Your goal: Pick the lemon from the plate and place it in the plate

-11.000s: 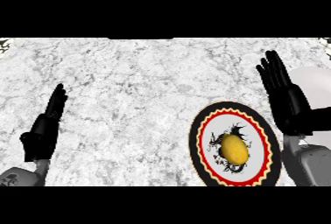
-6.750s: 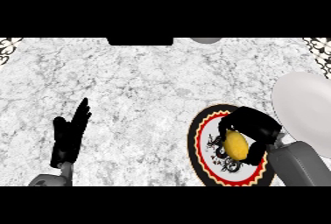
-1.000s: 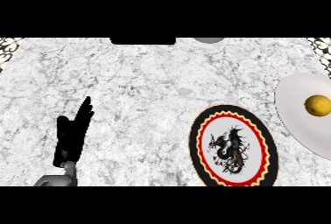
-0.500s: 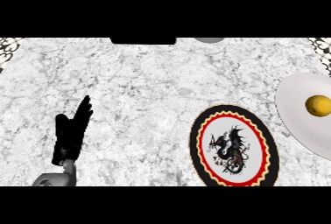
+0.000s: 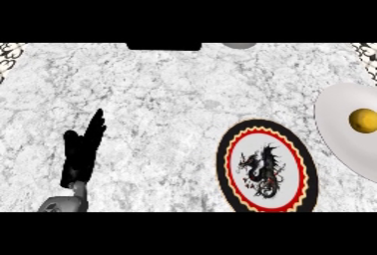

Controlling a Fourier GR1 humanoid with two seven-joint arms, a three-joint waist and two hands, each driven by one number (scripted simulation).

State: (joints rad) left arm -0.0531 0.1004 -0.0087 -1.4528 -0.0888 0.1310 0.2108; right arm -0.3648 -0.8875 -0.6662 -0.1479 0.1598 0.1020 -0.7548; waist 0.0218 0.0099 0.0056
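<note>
Lemon (image 5: 363,120) on white plate (image 5: 337,130), right of dragon plate (image 5: 234,172).

two plates showing: dragon plate (image 5: 225,164) near right, white plate (image 5: 335,127) at right | one lemon (image 5: 363,120) | one left hand (image 5: 80,152) showing

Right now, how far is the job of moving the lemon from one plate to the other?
Done: the lemon lies on the white plate at the right edge, not on the dragon plate. In hand: nothing; the left hand rests open at the lower left, fingers up, and the right hand is out of view. Left: nothing visible; the placing looks complete.
</note>
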